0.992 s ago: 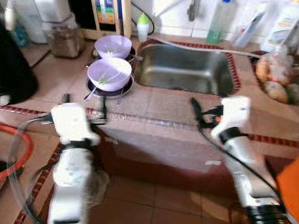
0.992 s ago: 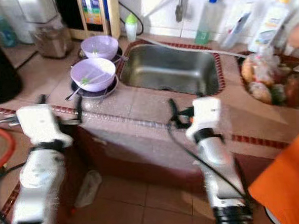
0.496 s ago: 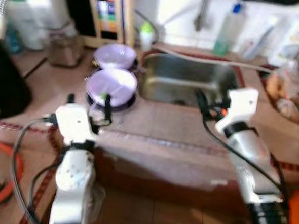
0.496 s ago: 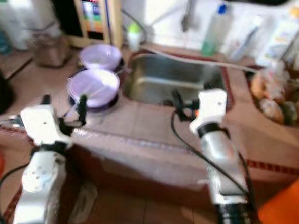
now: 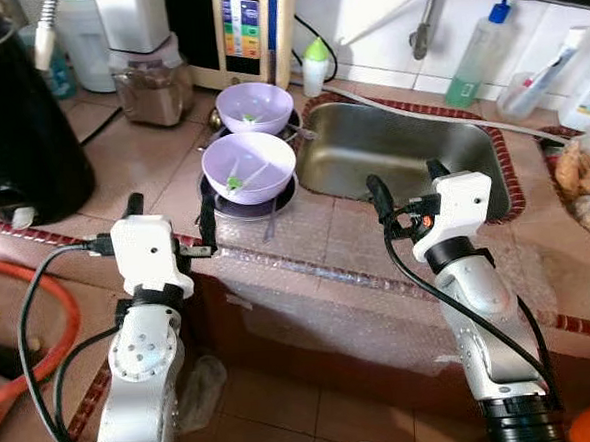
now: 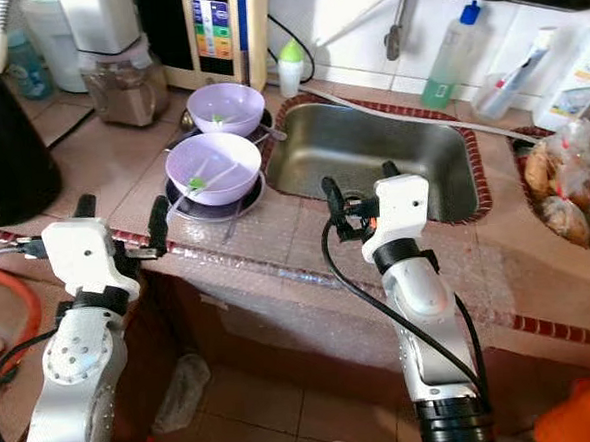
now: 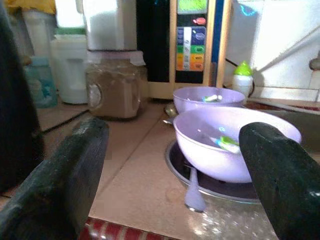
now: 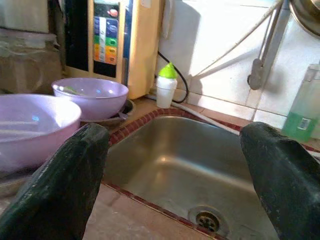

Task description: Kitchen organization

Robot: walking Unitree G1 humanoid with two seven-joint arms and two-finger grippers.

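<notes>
Tiled desk [image 5: 306, 242] carries steel sink [image 5: 401, 154] beside two lavender bowls [image 5: 249, 167]. Left end effector [image 5: 167, 221] and right end effector [image 5: 405, 189] both gape wide, empty.

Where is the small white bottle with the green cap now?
The bottle stands upright at the back of the counter, against the wall, between the panel appliance and the sink, just behind the far bowl.
</notes>
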